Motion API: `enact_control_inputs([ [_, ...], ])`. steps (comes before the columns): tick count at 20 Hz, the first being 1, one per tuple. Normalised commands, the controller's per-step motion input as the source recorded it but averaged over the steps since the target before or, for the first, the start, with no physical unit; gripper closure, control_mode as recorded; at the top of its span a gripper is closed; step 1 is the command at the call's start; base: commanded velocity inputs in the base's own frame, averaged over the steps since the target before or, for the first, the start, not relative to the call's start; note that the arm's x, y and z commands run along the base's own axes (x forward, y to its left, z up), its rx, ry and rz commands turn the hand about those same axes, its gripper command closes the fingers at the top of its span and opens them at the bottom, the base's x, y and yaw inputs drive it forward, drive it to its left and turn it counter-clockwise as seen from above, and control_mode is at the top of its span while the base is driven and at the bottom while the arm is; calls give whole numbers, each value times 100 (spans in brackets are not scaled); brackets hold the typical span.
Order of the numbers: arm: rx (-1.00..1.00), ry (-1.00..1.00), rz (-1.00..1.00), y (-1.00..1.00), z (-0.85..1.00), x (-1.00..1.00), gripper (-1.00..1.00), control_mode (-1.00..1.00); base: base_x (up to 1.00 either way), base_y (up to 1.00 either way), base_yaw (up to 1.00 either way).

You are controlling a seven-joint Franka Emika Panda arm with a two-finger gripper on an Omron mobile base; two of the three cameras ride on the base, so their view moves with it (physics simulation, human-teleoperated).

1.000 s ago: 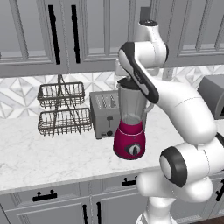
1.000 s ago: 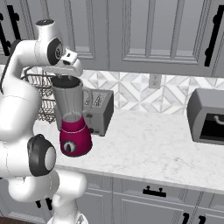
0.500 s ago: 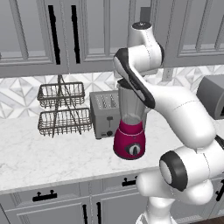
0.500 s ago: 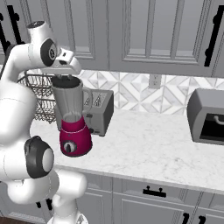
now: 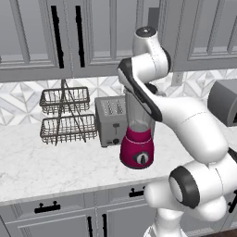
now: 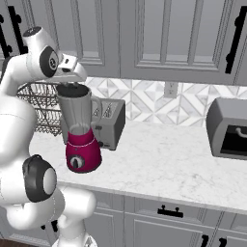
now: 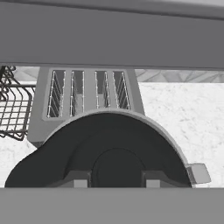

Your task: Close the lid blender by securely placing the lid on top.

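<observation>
The tall clear grey-tinted blender jar on its rounded magenta base [image 6: 82, 140] stands on the white marble counter [image 6: 159, 164], a little back from the front edge and just in front of the boxy grey four-slot toaster [image 6: 108, 123], with its black-and-silver dial facing the room and its side handle turned to the right. A round black lid [image 7: 107, 155] sits across the jar's mouth, its outer rim following the jar's pale rim along the upper arc that shows in the hand view. The white arm's two-finger gripper [image 6: 72, 84] hangs directly over the jar top, right at the lid; its two small dark finger tips [image 7: 78, 178] stand on either side of the lid's raised central knob, close against it, but I cannot tell from here whether they are pinching it or only flanking it. The grey upper cabinets [image 6: 144, 38] are behind the hand, not over it. To the blender's left, near the backsplash, stands a two-tier dark wire basket rack [image 5: 65, 115], apart from the toaster. On the other side the marble runs bare and wide as far as a grey box-shaped appliance with a dark front opening [image 6: 229, 128], well apart from the blender.
</observation>
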Motion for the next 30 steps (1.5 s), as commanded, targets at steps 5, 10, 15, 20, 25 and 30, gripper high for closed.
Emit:
enact_control_inputs([
  [5, -4, -9, 0, 0, -48, 26, 100, -100, 0, 0, 0],
  [10, -3, -8, 0, 0, -50, 33, 100, -100, 0, 0, 0],
  [15, -2, -7, 0, 0, -48, 36, 100, -100, 0, 0, 0],
  [20, -1, -7, 0, 0, -45, 39, 100, -100, 0, 0, 0],
  [25, -1, -3, 0, 0, -43, 10, 100, -100, 0, 0, 0],
  [30, 0, 0, 0, 0, -14, -6, 100, -100, 0, 0, 0],
])
